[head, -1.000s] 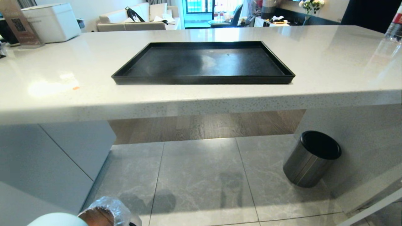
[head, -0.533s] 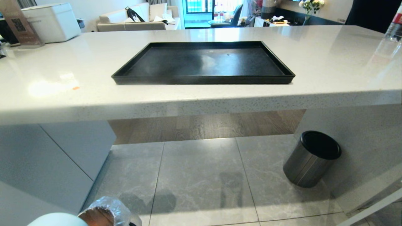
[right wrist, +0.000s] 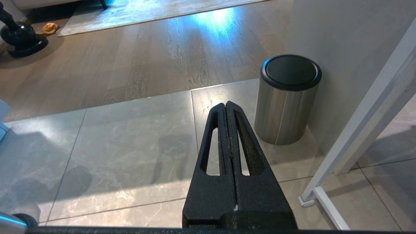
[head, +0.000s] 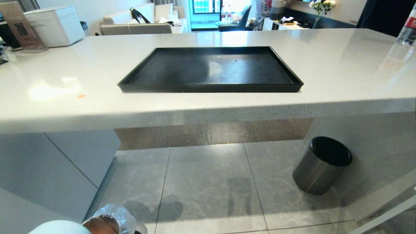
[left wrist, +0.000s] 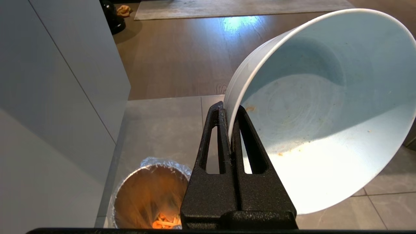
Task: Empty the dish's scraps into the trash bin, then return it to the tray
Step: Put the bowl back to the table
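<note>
Two bins flank me: my left hand (left wrist: 230, 125) pinches the rim of the emptied pale-blue round bowl (left wrist: 325, 107) above the bag-lined coppery trash bin (left wrist: 149, 198) holding orange scraps (left wrist: 164, 223). My right hand (right wrist: 226, 107) hangs closed and empty near the brushed-steel cylinder bin (right wrist: 286, 97). Ahead, the white counter (head: 341, 74) carries the flat black rectangular tray (head: 211, 88).

Head view angled down over table (head: 341, 74) and floor — wrist views low, close (sharing steel bin (head: 320, 165), lined bin (head: 110, 221)).
</note>
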`<state>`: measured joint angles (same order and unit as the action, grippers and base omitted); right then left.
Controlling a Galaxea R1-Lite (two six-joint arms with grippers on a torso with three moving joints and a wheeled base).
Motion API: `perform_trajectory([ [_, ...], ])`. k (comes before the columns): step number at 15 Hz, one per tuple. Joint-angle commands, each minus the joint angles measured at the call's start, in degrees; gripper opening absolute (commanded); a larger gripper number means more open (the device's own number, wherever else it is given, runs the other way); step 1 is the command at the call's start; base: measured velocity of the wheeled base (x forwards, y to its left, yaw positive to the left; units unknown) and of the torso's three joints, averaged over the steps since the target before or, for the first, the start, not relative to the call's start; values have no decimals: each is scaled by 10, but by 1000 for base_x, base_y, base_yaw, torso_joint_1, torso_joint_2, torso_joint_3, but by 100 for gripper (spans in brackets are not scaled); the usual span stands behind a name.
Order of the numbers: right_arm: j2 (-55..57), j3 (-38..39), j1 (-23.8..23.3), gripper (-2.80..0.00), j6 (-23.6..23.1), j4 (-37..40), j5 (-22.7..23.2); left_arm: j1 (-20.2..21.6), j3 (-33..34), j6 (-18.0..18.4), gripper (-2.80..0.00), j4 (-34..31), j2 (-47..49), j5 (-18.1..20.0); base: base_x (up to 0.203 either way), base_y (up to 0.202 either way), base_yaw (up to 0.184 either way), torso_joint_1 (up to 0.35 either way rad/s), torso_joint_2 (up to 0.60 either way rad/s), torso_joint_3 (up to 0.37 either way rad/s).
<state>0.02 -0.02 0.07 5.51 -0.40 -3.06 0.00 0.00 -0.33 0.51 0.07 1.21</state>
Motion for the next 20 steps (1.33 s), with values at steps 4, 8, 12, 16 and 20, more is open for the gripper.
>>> perform_trajectory([
  [4,0,0,0,-280,0,0,0,0,0,0,-280,0,0,0,0,0,0,-17,-377,-400],
  [8,0,0,0,-280,0,0,0,0,0,0,-280,0,0,0,0,0,0,28,-440,-405],
  [12,0,0,0,-280,0,0,0,0,0,0,-280,0,0,0,0,0,0,87,-466,-385],
  [16,0,0,0,-280,0,0,0,0,0,0,-280,0,0,0,0,0,0,125,-498,-365],
  [20,0,0,0,-280,0,0,0,0,0,0,-280,0,0,0,0,0,0,163,-514,-364],
])
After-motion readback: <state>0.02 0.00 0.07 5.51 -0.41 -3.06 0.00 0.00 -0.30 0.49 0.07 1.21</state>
